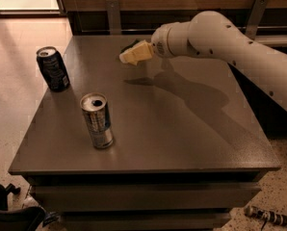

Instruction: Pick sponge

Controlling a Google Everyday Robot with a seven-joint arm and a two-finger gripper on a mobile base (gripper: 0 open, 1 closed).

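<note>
The sponge (132,44) lies at the far middle of the grey table (182,129). Only a sliver of its dark green top shows behind my gripper. My cream-yellow gripper (130,57) reaches in from the right on the white arm (230,42) and sits right over the sponge, covering most of it. I cannot tell whether it touches the sponge. The gripper casts a shadow on the table just in front of it.
A dark soda can (53,69) stands near the table's left edge. A silver can (97,121) stands at the front left. A wooden wall with metal brackets (113,16) runs behind the table. A dark object (8,211) and a striped tool (271,217) lie on the floor.
</note>
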